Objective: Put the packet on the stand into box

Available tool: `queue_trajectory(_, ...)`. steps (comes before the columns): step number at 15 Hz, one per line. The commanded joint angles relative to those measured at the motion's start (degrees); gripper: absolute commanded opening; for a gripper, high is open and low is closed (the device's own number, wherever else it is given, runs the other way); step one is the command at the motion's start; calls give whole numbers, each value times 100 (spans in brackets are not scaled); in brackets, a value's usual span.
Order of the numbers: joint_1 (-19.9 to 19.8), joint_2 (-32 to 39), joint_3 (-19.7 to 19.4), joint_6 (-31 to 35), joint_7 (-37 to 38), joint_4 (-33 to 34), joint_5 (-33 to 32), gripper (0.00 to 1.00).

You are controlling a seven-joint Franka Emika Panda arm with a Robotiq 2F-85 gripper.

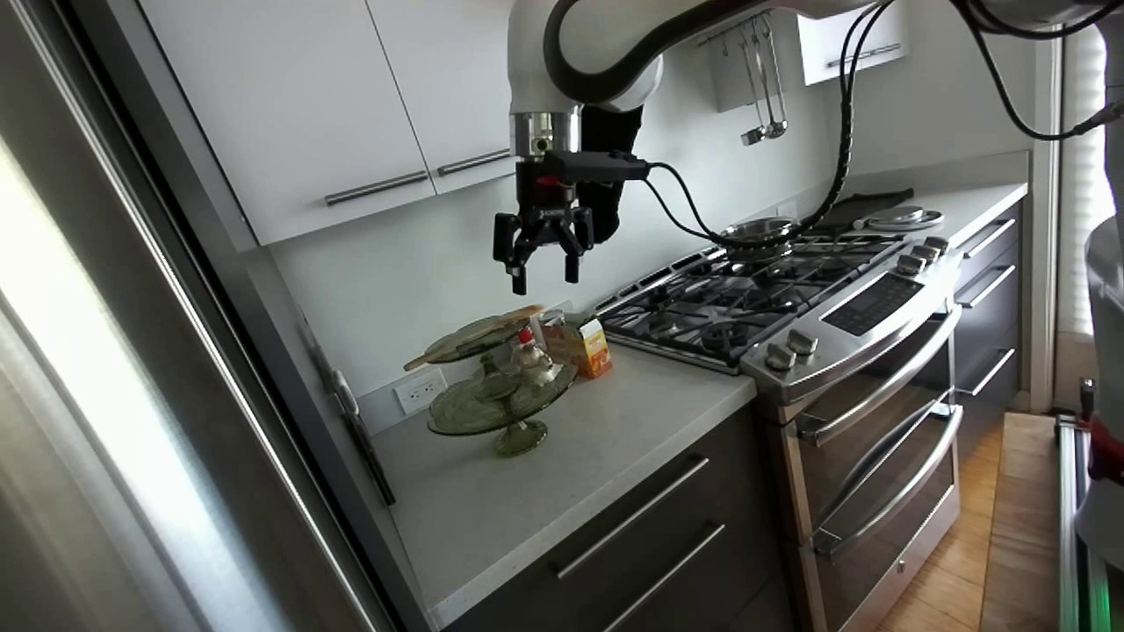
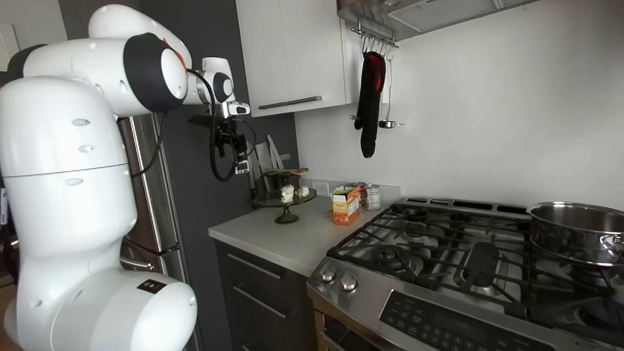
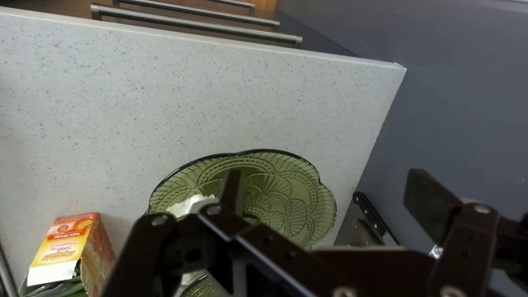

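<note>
- I have the claw [image 1: 545,276] hanging in the air, higher than the stand [image 2: 286,217] and apart from it, its jaws spread wide.
- In my wrist view one of its fingers [image 3: 233,192] crosses in front of the stand's patterned green plate [image 3: 288,194], while the opposite one lies over a dark grey panel [image 3: 462,115].
- The stand rests upright on the desk [image 2: 297,240], one plate above another in both exterior views.
- Whitish lumps [image 2: 287,194] sit on the lower plate and a tan piece [image 1: 524,313] shows at the upper tier; from here I cannot tell which item is the packet.
- The orange-and-yellow box [image 2: 345,208] stands upright on the desk, just beside the stand but not touching; I see its top open and something green [image 3: 66,290] inside.
- Tins [image 2: 373,197] stand close behind the box in an exterior view.
- Beside the desk I see the stove [image 2: 438,321] with a steel pan [image 2: 565,239], and a black mitt [image 2: 371,102] hanging from a rail [image 2: 375,38].
</note>
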Motion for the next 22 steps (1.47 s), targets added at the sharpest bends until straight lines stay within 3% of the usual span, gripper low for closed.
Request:
queue_trajectory(1, 288, 800, -64, 223, 1124, 849, -526, 100)
queue_trajectory(2, 381, 1009, -94, 207, 1398, 1074, -677, 75)
queue_trajectory(3, 493, 1180, -161, 312, 1792, 1241, -971, 74)
queue_trajectory(12, 1463, 2668, -1091, 455, 3775, 3028, -2792, 5)
queue_trajectory(13, 1530, 2797, -1184, 438, 3877, 3185, -2893, 0)
queue_trajectory(22, 1640, 3602, -1469, 396, 4272, 3897, -3611, 0)
